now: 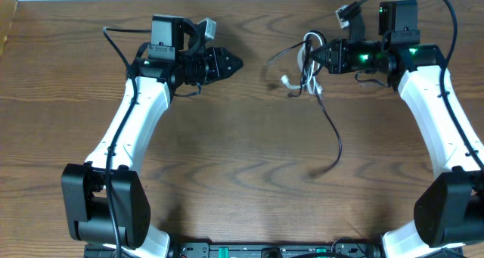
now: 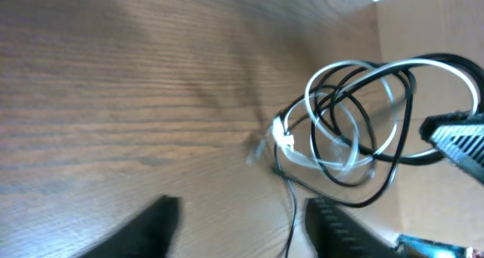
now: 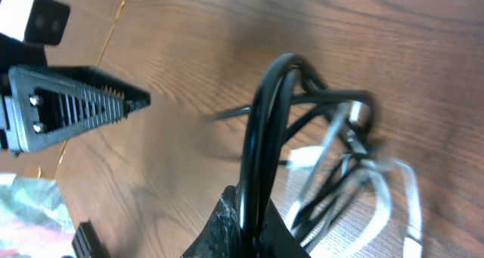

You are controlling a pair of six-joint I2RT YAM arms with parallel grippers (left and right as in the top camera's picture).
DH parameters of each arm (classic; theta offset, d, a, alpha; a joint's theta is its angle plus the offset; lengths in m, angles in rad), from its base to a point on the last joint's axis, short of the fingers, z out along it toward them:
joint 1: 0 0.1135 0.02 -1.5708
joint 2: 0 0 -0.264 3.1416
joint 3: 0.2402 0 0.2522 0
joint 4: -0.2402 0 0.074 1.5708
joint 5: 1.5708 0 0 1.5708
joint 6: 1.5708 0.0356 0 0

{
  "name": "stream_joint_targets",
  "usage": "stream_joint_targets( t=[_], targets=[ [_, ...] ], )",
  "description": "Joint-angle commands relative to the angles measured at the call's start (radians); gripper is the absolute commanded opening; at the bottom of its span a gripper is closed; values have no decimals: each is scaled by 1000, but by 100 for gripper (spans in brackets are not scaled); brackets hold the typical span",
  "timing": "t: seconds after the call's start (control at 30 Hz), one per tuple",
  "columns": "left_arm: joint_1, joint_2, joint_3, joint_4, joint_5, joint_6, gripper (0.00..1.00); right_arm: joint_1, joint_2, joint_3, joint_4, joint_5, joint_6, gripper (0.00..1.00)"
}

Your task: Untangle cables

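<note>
Nearest the arm bases, the wooden table point(image 1: 227, 175) has only the loose tail of the black cable point(image 1: 337, 141) hanging in the air over it. It curves slack from its free end near the middle of the table away toward the knot. Nothing pins it, so I judge it will trail after the bundle whichever way that is pulled. Farther out, the two grippers face each other across a gap. The right gripper point(image 1: 324, 57) is clamped on the tangle point(image 1: 308, 61): its wrist view shows a thick black loop running straight into the closed fingers, with thinner black strands and the white cable point(image 1: 290, 82) hanging off beyond. It seems to hold the bundle toward the other arm as an anchor, so that the loops fan open and can be picked apart. The left gripper point(image 1: 231, 63) sits well apart from the knot and points at it. Its own camera shows both fingers point(image 2: 155, 224) about half open with nothing between them, lined up on the loops and the white plug at their near edge. The obstacle is the knot itself: white and black loops cross several times, so a bite there may catch two strands rather than one. Farthest off, the right arm's own harness wire point(image 1: 446, 8) arcs above its wrist, apart from the task cables, and a cardboard-coloured panel shows past the table's edge.
</note>
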Motion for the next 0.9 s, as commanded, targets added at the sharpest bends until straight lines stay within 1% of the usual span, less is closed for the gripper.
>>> stream_joint_targets(
  t=[0.0,0.07,0.1,0.17,0.2,0.27,0.3,0.37,0.43,0.53,0.57,0.63,0.7,0.77,0.87],
  targets=[
    [4,-22,16,-1,-18,35,67,-4,-1,6,-6,-50,-66,1],
    [4,-22,16,10,4,6,70,0,-1,6,-19,-49,-103,1],
    [4,-22,16,46,65,-34,72,6,-1,6,-36,-51,-156,1],
    [3,-22,16,109,151,-76,72,23,-1,6,-79,-51,-270,1],
    [1,-22,16,152,191,-110,72,32,-1,6,-101,-51,-322,1],
    [-18,-22,16,225,206,-202,72,53,-1,6,-139,-50,-394,1],
    [-29,-19,16,241,206,-226,72,62,-1,6,-143,-46,-397,1],
    [-64,-16,16,280,192,-311,72,77,-1,6,-141,-44,-396,1],
    [-87,-9,16,326,175,-420,72,92,-1,6,-135,-44,-387,1],
    [-111,3,16,389,127,-671,72,123,-1,6,-124,4,-354,1],
    [-116,5,16,420,128,-727,72,139,-1,6,-118,61,-324,1],
    [-126,5,16,464,131,-797,72,154,-1,6,-110,97,-301,1],
    [-142,5,16,478,137,-817,72,161,-1,6,-67,119,-231,1],
    [-148,6,16,478,147,-822,72,161,-1,6,-35,119,-200,1],
    [-158,9,16,478,145,-822,72,166,-1,6,-12,92,-192,1]
  ],
)
